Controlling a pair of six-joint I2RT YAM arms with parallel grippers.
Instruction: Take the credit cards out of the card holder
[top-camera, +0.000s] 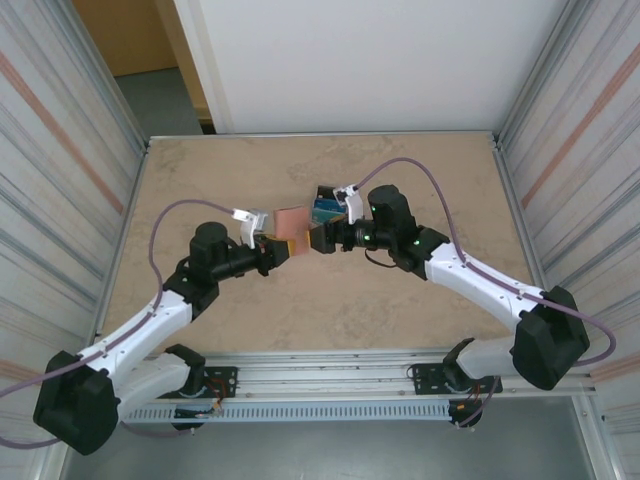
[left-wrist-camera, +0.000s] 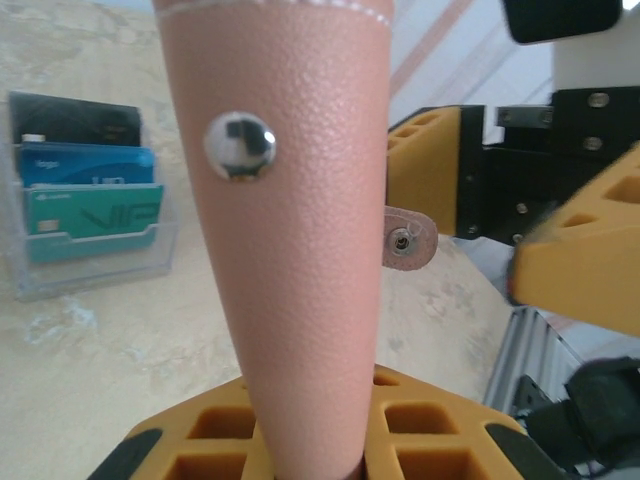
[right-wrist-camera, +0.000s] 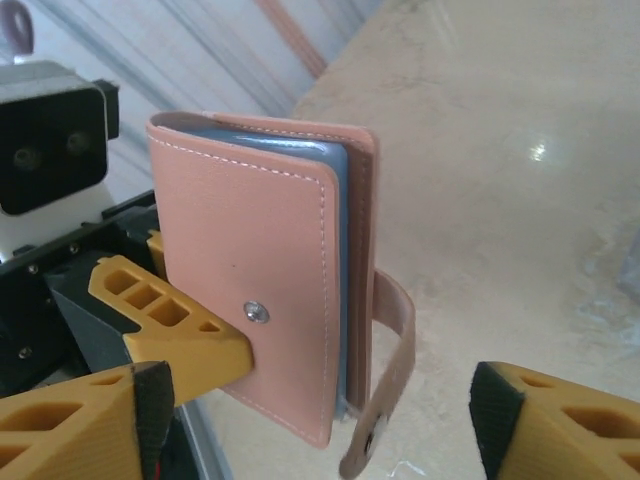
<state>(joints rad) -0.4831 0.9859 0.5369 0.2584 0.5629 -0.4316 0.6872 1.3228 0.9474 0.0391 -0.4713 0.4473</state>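
Card holder (top-camera: 292, 220) is held off the worktop (top-camera: 400, 310) near its centre, pinched upright by the left gripper (top-camera: 281, 248), which comes in from 7 o'clock in the top view. Left fingers are clamped narrow on the holder. The salmon cover with its snap stud (left-wrist-camera: 240, 147) is turned to the left wrist camera. Holder is folded shut, with blue-grey leaves seen at its edge in the right wrist view. Closing tab (right-wrist-camera: 392, 335) is unsnapped and hangs loose at 5 o'clock of the holder.

Right gripper (top-camera: 322, 238) sits just beside the holder at 4 o'clock in the top view. Its fingers (right-wrist-camera: 505, 415) are spread wide, with nothing gripped and no contact seen.

Credit cards (left-wrist-camera: 88, 190) in black, blue and teal are tiered in a clear stand (left-wrist-camera: 60, 285) on the worktop, at 1 o'clock of the holder in the top view. Whether any card sits inside the folded holder cannot be told.

Step is judged as opening the cover, since the tab is already free. The front cover should be taken near its open edge, away from the left finger pressed beside the stud. Only that one cover should be caught, not the inner leaves. Left grip is best kept firm so the holder is not twisted out. The dangling tab may snag a finger, so an approach past its far side is advised.
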